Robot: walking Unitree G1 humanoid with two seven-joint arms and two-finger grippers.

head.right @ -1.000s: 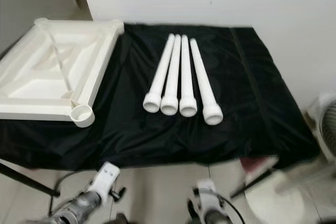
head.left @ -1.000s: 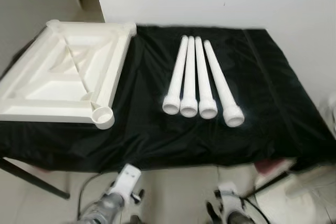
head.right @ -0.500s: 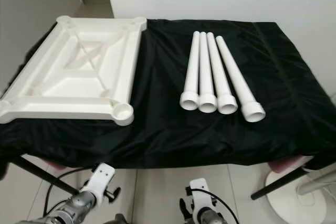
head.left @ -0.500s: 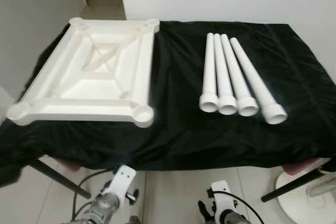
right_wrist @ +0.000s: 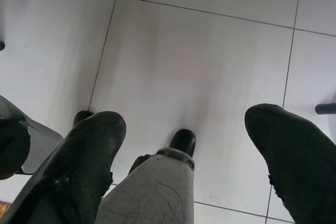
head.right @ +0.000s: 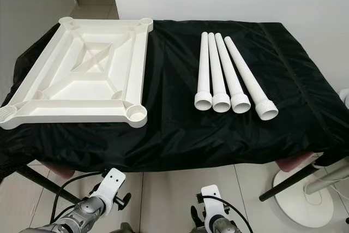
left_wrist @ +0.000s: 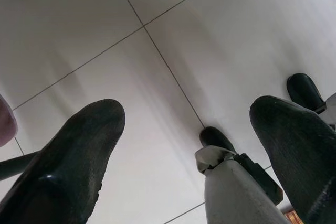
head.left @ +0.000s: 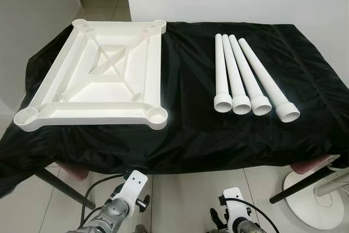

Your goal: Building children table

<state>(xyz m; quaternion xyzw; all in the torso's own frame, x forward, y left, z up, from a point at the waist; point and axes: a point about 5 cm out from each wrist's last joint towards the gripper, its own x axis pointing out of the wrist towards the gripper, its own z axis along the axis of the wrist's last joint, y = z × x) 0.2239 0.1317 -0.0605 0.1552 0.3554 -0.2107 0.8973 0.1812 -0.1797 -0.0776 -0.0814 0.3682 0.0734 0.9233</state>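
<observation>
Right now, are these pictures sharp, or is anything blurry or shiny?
Eye views: sharp; faint sheen on the black cloth, and the white table top and legs look crisp. Wrist views: floor tiles clear, black fingers close up and soft.

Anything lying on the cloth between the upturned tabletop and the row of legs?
No. Between the upturned tabletop and the four white legs the eye views show just a bare strip of black cloth.
</observation>
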